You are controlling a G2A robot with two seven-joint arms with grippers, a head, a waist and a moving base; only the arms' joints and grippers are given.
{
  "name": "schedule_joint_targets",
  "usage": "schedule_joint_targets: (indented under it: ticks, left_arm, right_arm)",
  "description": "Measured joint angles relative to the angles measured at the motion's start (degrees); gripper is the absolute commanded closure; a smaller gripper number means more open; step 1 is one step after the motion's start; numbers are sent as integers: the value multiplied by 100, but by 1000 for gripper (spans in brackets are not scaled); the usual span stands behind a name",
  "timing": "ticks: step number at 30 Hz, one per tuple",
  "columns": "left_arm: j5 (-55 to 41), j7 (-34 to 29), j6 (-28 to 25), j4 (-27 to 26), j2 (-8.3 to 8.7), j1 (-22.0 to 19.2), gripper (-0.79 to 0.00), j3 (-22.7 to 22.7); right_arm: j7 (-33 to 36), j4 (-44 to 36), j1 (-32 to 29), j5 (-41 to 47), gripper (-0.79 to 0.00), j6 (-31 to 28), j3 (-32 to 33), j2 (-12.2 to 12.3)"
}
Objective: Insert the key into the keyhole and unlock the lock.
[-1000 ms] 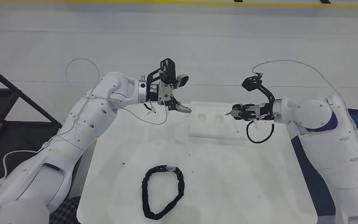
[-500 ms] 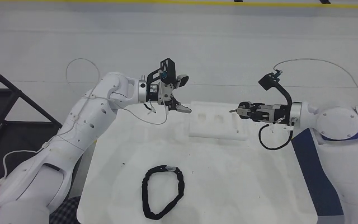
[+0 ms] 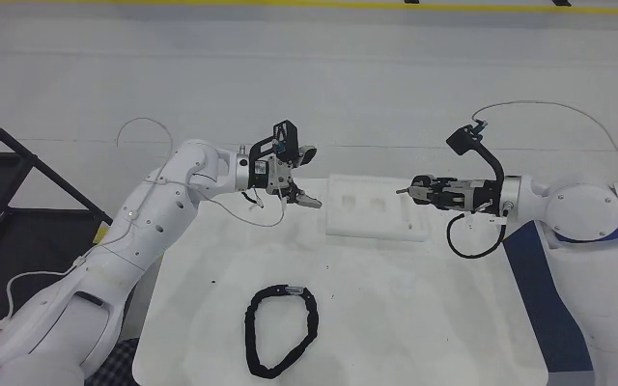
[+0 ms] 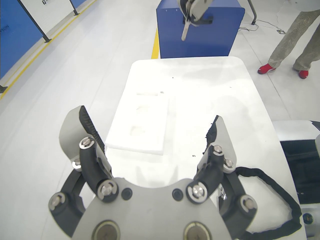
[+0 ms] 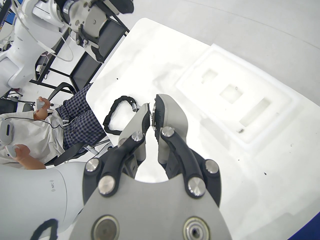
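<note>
White tabletop (image 3: 435,309) served as the work surface. Fingers of the right gripper (image 5: 151,108) were pinched on the key (image 4: 185,31), held above the right end of the foam tray (image 3: 377,224); those of the left gripper (image 4: 150,126) stood wide apart, holding nothing, near the tray's left end. Black chain lock (image 3: 280,328) lay looped on the tabletop, well apart from both.

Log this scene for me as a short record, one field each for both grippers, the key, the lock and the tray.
Left gripper: open, empty, beside one end of the tray.
Right gripper: shut on the key, above the tray's other end.
Key: held off the table, not in the lock.
Lock: black chain loop lying on the table, untouched.
Tray: white foam with three recesses.
</note>
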Motion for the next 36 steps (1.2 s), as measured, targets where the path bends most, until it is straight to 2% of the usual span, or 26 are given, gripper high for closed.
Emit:
schedule_joint_targets:
  ticks: [7,16,31,36]
  left_arm:
    - [244,350,5,191,76,278,-785,268]
    - [815,898,5,439,165,238,-785,771]
    - [814,895,4,438,165,238,-785,772]
    - [922,959,72,432,214,459,-785,660]
  right_arm:
    - [0,0,0,0,0,0,0,0]
    - [0,0,0,0,0,0,0,0]
    - [0,0,0,0,0,0,0,0]
    - [0,0,0,0,0,0,0,0]
